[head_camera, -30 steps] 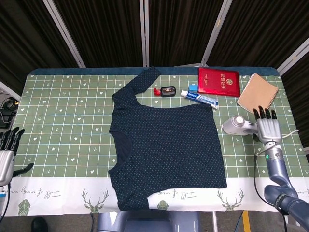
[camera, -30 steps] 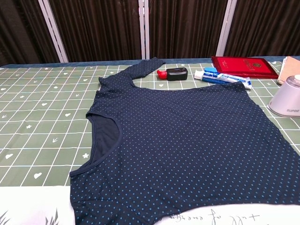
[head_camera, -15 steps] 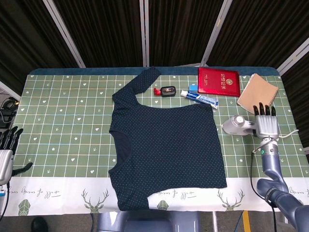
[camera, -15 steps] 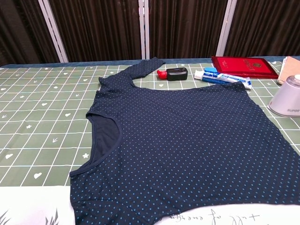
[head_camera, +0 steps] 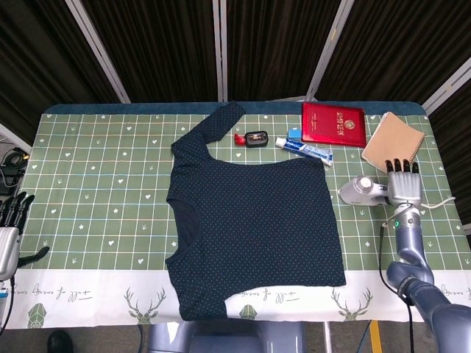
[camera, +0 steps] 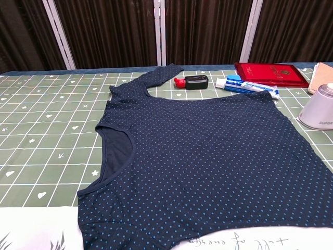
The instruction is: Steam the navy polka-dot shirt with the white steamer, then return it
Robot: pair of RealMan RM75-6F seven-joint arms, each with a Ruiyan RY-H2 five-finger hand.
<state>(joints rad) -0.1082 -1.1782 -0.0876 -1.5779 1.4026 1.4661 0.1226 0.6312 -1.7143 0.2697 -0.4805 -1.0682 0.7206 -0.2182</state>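
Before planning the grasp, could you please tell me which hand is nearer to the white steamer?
Right. The right hand sits against the white steamer at the table's right side; the left hand hangs off the far left edge.

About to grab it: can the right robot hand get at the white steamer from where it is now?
Probably yes. The right robot hand sits right at the white steamer, fingers extended, with nothing between them; the notebook lies farther back.
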